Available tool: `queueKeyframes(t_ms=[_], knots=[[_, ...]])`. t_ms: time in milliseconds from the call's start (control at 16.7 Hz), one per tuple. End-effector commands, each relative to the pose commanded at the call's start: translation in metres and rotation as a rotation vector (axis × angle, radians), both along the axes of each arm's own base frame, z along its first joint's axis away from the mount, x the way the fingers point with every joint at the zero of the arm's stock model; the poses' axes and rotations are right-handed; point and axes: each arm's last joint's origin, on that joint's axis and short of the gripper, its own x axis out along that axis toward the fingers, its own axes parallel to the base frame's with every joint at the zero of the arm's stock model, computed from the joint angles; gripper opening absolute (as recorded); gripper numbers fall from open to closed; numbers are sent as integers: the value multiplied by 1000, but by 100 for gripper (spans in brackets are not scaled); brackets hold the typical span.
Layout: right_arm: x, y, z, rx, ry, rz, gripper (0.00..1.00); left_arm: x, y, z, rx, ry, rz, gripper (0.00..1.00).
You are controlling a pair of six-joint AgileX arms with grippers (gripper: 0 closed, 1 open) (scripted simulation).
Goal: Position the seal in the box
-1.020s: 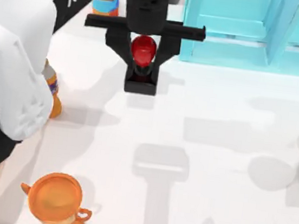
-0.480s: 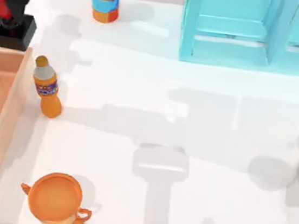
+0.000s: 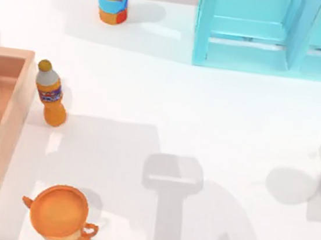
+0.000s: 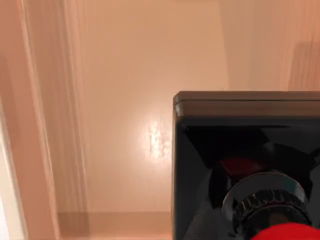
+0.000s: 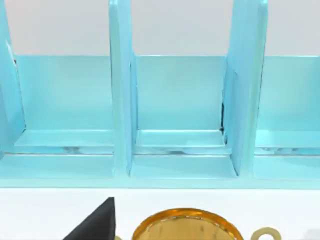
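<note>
Left wrist view: seal (image 4: 245, 165) hangs over the box (image 4: 125, 100) floor w/ red knob nearest the cam, can't tell claw state; looks a small stiff block, prob light, glossy knob maybe slippery, so best held at the neck under it.

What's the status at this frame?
Seal over the box floor, seen from the left wrist. Box at table's left edge. Orange bottle stands just outside its wall. Nothing blocking.
</note>
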Motion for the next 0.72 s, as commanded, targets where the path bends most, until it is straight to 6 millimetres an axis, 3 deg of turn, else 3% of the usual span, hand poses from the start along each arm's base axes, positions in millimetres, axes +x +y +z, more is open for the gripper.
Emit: queueKeyframes(t_ms=[480, 720], knots=[[0, 0, 0, 0, 0, 0, 100, -2, 6, -9, -2, 17, 4, 0], [0, 0, 0, 0, 0, 0, 100, -2, 7, -40, -1, 10, 8, 0]])
